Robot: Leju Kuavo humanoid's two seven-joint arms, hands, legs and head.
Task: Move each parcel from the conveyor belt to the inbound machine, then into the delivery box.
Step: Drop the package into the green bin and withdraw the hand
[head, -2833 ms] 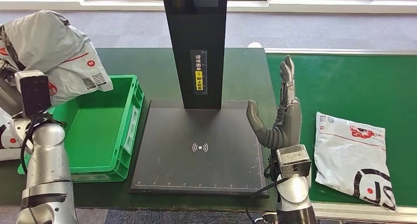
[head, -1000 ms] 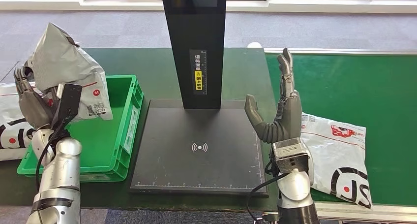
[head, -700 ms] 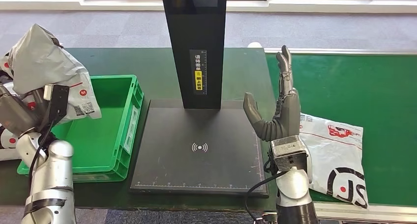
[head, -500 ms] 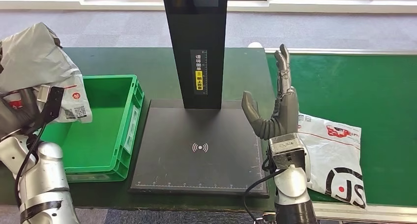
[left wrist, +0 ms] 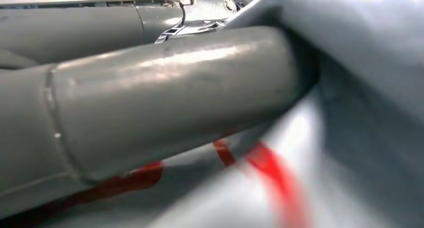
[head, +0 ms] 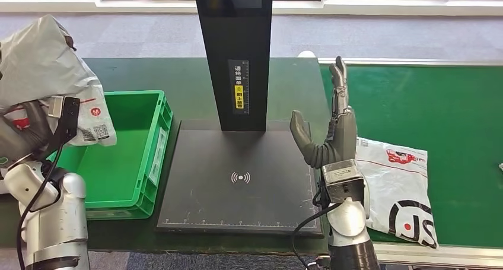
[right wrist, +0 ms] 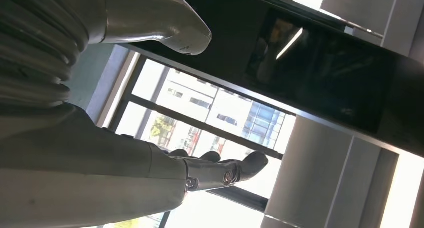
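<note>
Left hand [head: 24,133] is gripping a grey parcel [head: 41,74], holding it raised over the left edge of the green box [head: 127,157], not yet inside it. Bag is crumpled, label side with a red M mark and QR code facing the camera. In the left wrist view the thumb [left wrist: 165,97] is pressing flat against the bag [left wrist: 350,87]; red print is showing under it, blurred.

Right hand [head: 332,136] is standing upright with nothing in it, fingers [head: 339,86] pointing straight up and held close together, thumb [head: 299,136] sticking out toward the scanner. It is hovering at the right edge of the scanner plate [head: 237,181], between plate and belt. In the right wrist view the thumb [right wrist: 155,17] and fingers [right wrist: 220,170] are well apart, with windows and the dark scanner column [right wrist: 320,62] behind.

Second parcel [head: 397,190] is lying flat on the green belt [head: 439,110], just right of the right hand, its left edge partly hidden behind the wrist. White bag, red and black print.

Scanner column [head: 234,56] is standing at the back of the plate, yellow label on its front.
</note>
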